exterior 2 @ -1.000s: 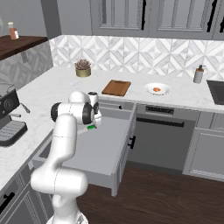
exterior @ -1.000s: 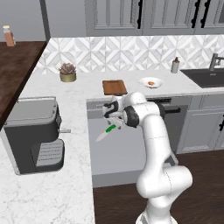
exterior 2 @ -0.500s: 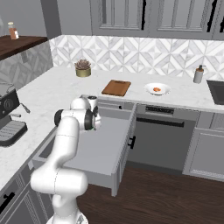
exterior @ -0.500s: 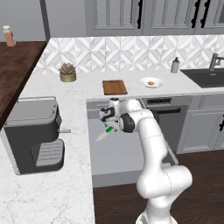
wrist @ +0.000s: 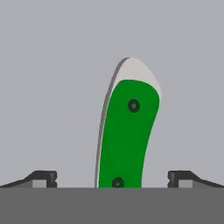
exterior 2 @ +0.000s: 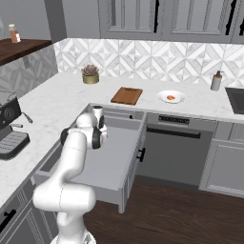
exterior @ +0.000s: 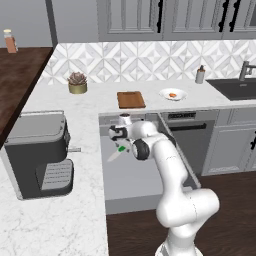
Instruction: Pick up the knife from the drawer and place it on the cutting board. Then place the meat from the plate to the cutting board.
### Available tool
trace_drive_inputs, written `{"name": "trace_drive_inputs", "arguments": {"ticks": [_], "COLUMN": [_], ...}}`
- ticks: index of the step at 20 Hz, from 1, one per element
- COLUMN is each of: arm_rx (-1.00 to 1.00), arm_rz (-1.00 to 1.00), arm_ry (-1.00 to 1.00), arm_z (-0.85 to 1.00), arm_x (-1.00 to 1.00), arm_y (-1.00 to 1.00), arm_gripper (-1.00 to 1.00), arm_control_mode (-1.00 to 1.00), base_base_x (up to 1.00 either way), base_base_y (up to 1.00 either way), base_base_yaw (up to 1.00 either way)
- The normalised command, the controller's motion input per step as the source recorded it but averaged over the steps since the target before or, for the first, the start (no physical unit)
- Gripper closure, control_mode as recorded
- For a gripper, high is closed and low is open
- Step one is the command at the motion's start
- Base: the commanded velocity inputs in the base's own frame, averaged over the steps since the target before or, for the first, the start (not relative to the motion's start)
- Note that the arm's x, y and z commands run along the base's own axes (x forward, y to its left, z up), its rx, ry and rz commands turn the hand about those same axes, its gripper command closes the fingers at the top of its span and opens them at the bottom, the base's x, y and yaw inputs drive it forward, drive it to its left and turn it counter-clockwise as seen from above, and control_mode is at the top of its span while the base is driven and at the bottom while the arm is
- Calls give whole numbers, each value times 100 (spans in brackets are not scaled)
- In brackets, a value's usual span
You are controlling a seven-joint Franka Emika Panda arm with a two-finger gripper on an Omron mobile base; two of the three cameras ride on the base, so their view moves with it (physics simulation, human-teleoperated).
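Observation:
The knife lies flat on the grey floor of the open drawer, its green handle straight ahead in the hand view. My gripper is open just above it, one fingertip on each side of the handle, touching nothing. In the left base view the gripper points down into the drawer's back left part over the knife. The cutting board lies on the counter behind the drawer. The white plate to its right carries the orange-red meat.
A coffee machine stands on the left counter beside the drawer. A potted plant is at the back left; a soap bottle and the sink are at the right. The drawer's front juts into the floor space.
The hand has come down lower into the drawer, closer to the knife. The jaws stayed open and the knife has shifted slightly left with the drawer.

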Motion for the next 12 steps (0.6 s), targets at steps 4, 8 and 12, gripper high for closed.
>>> {"name": "trace_drive_inputs", "arguments": {"ticks": [4, 8, 12], "arm_rx": [-2, 0, 0], "arm_rz": [0, 1, 1], "arm_ry": [2, -11, -10], "arm_z": [-58, -52, -20], "arm_x": [-24, -40, -71], "arm_y": [-40, -60, -41], "arm_gripper": [100, 100, 100], "arm_control_mode": [-100, -100, -100], "base_base_x": [0, 0, 0], "base_base_y": [0, 0, 0], "base_base_yaw": [0, 0, 0]}}
